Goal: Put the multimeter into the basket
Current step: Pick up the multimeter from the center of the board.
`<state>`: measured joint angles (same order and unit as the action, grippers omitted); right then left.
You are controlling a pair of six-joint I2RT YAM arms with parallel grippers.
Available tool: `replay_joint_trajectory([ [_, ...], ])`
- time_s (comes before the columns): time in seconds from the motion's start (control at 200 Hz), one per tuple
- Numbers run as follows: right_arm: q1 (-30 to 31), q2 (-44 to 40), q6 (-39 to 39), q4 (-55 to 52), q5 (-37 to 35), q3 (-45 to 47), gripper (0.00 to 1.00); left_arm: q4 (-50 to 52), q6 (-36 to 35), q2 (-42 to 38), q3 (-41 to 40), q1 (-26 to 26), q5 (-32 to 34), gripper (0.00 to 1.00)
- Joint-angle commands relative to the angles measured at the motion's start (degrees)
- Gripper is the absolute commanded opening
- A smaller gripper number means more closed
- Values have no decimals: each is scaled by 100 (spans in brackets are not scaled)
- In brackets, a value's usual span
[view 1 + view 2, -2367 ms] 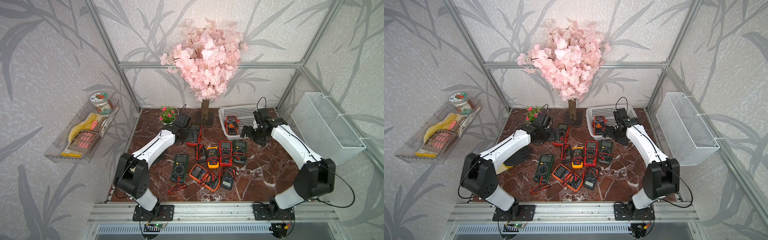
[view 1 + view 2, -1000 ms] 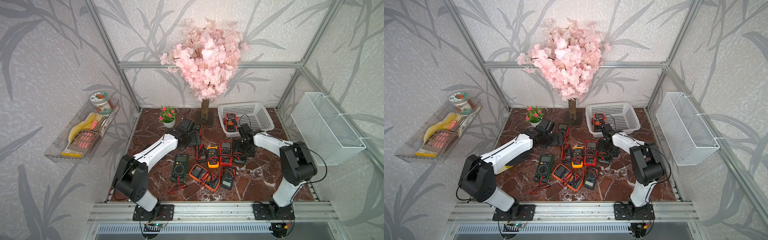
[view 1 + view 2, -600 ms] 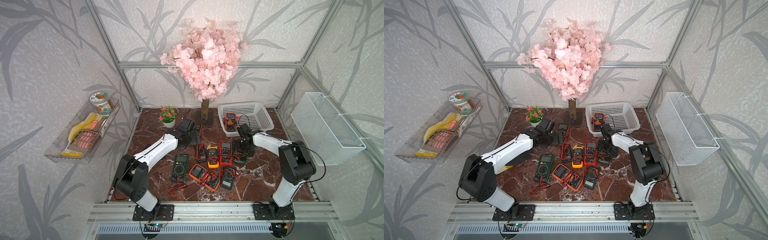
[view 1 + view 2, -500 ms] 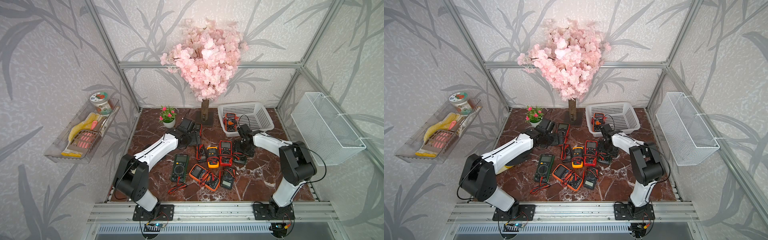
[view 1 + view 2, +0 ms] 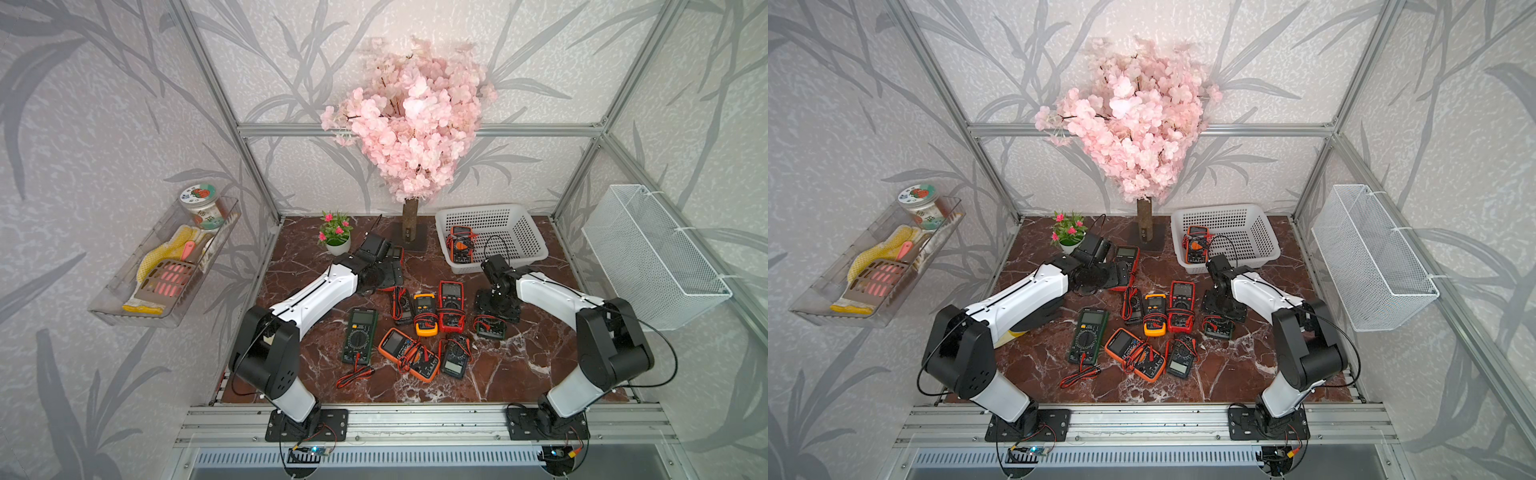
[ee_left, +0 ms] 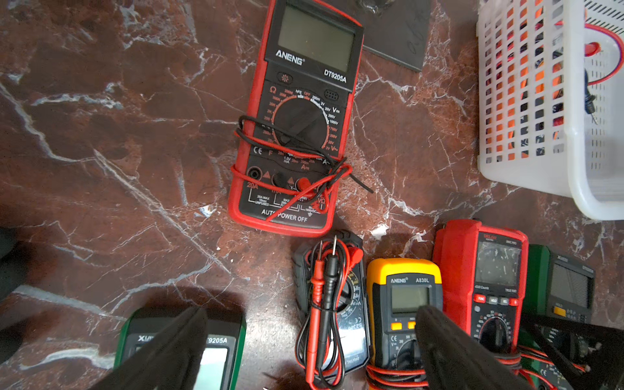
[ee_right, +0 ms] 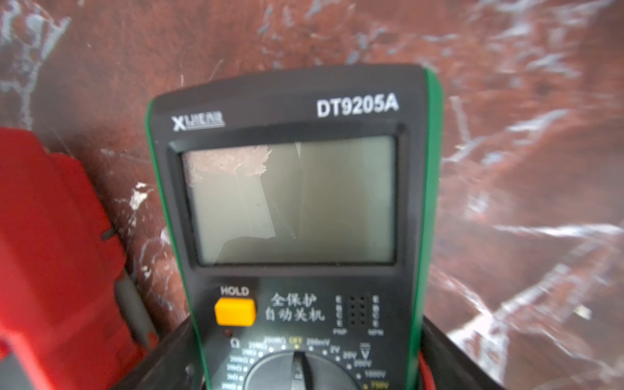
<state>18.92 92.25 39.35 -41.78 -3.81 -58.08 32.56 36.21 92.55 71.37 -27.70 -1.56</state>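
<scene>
My right gripper (image 7: 307,354) is shut on a green-edged multimeter (image 7: 290,202) marked DT9205A, one finger against each long side just below its screen. In both top views the gripper (image 5: 496,305) covers most of that multimeter (image 5: 490,328), which is being lifted off the marble at the right end of the cluster. The white basket (image 5: 490,216) stands just behind it at the back right, with an orange multimeter (image 5: 461,245) inside. My left gripper (image 6: 310,344) hangs open above the table, near a red multimeter (image 6: 297,118) at the back.
Several more multimeters with red and black leads lie in the middle of the table (image 5: 291,374), among them a yellow one (image 5: 424,307) and a green one (image 5: 359,334). A pink blossom tree (image 5: 411,137) and a small flower pot (image 5: 336,235) stand at the back. A white wire-mesh bin (image 5: 652,249) hangs on the right wall.
My right arm swung from the basket down to the green-edged multimeter, and its jaws closed on it. The left arm shifted slightly earlier and has since stayed still.
</scene>
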Motion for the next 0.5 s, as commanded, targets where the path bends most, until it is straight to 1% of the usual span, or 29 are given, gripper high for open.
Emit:
replay_joint_trajectory([
  [0.0,-11,-478,-15,-363,-234,-38,61,109,-15,66,236,-24,71,100],
  [0.18,-61,-989,-31,-436,-207,-180,61,200,-105,87,346,-13,155,100],
  [0.315,-90,-1260,-36,-498,-257,-455,60,267,-147,94,414,-15,217,100],
  [0.495,-218,-1534,-120,-169,-335,-831,59,283,-178,67,421,-17,334,100],
])
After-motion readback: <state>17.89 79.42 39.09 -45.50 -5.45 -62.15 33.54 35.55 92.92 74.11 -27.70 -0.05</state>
